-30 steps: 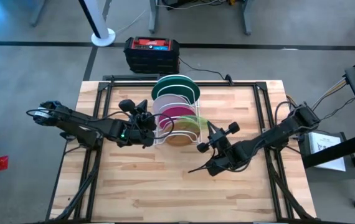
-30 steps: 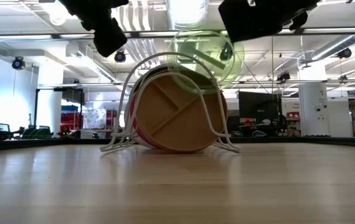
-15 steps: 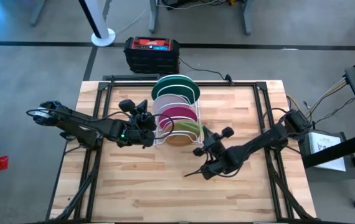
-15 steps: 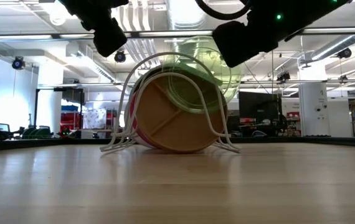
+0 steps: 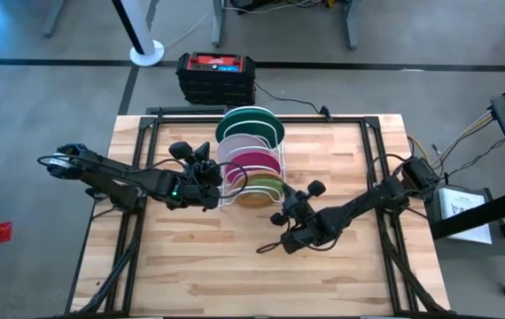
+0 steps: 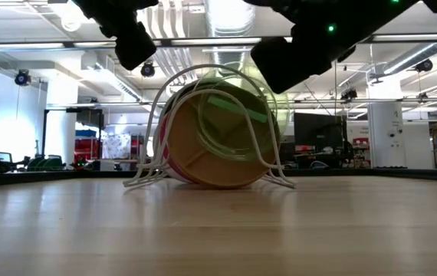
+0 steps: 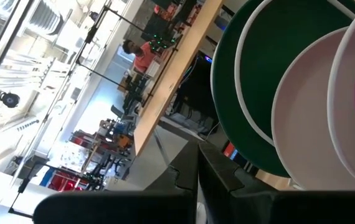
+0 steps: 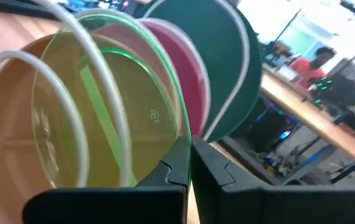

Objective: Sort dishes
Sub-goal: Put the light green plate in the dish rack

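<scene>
While the right hand [image 5: 281,219] pinches one lime plate [image 5: 266,184], apparently four sit racked.

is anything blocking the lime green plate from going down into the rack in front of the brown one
Nothing visible blocks it. The right gripper pinches the lime-green plate by its rim, already between the white rack wires just in front of the brown plate.
</scene>
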Tool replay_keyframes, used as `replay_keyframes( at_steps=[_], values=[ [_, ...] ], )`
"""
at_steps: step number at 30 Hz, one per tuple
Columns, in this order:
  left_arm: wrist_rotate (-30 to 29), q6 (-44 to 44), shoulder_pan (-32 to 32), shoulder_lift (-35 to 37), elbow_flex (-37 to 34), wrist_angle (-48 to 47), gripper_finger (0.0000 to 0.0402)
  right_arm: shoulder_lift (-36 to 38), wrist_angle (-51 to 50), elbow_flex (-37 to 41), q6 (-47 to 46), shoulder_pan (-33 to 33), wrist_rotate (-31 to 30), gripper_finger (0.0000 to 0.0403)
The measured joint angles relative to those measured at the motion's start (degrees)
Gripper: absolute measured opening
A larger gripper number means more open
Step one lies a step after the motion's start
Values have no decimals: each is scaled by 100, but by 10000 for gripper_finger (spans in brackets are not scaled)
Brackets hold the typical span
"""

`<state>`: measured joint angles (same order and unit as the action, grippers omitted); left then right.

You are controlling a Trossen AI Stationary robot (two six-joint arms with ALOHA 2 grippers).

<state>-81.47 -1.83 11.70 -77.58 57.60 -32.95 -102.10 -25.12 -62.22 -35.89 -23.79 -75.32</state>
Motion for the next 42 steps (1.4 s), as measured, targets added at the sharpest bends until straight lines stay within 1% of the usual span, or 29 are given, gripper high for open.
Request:
replay_keyframes(
  at_steps=[2,9,15,42],
  values=[
    [0,0,0,0,0,1,0,2,178,0,130,56,184,0],
    [0,2,0,0,0,2,0,-31,860,0,734,171,492,0],
    [0,0,0,0,0,0,0,-36,1259,-2,1007,378,1013,0],
    [0,0,0,-2,0,0,0,-46,1258,-2,1051,439,1133,0]
  ],
)
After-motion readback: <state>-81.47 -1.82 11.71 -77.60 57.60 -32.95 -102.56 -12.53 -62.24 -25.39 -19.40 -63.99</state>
